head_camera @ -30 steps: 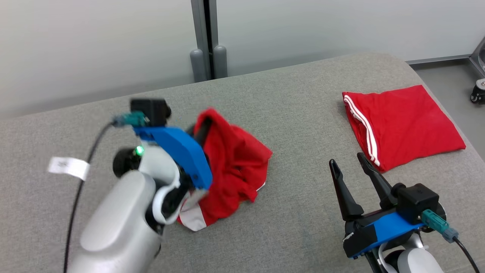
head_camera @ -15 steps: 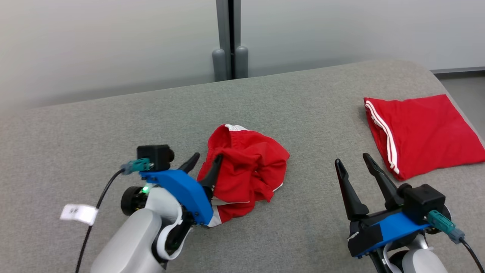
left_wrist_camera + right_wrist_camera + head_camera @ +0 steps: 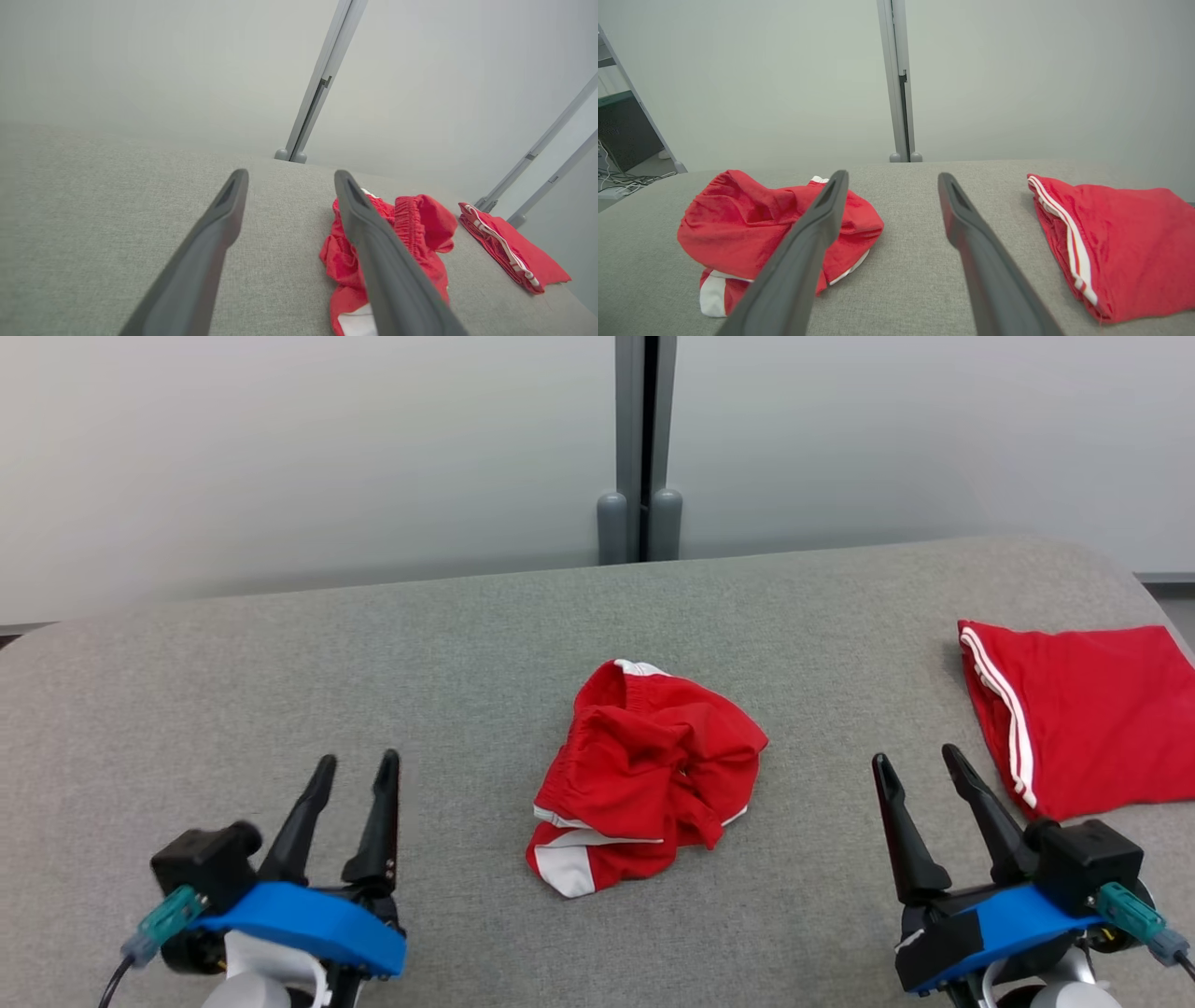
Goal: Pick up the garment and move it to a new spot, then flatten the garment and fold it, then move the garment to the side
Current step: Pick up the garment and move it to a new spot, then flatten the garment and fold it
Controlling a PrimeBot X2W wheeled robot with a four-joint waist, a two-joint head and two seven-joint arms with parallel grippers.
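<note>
A crumpled red garment point(image 3: 649, 775) with white trim lies bunched in the middle of the grey padded table point(image 3: 392, 663); it also appears in the left wrist view point(image 3: 420, 228) and the right wrist view point(image 3: 742, 219). My left gripper point(image 3: 357, 763) rests open at the lower left, well left of the garment, nothing between its fingers point(image 3: 219, 219). At the lower right my right gripper point(image 3: 917, 756) stands open and empty, between the crumpled garment and a second red piece.
A folded red garment with white stripes point(image 3: 1083, 714) lies at the table's right end, also in the right wrist view point(image 3: 1106, 238). A grey post point(image 3: 640, 448) stands behind the table against a pale wall. Bare grey surface stretches left of the crumpled garment.
My left gripper has let go of the crumpled garment, opened, and drawn back to the lower left. The garment now lies loose on the table. The head camera has shifted; the right gripper stays open.
</note>
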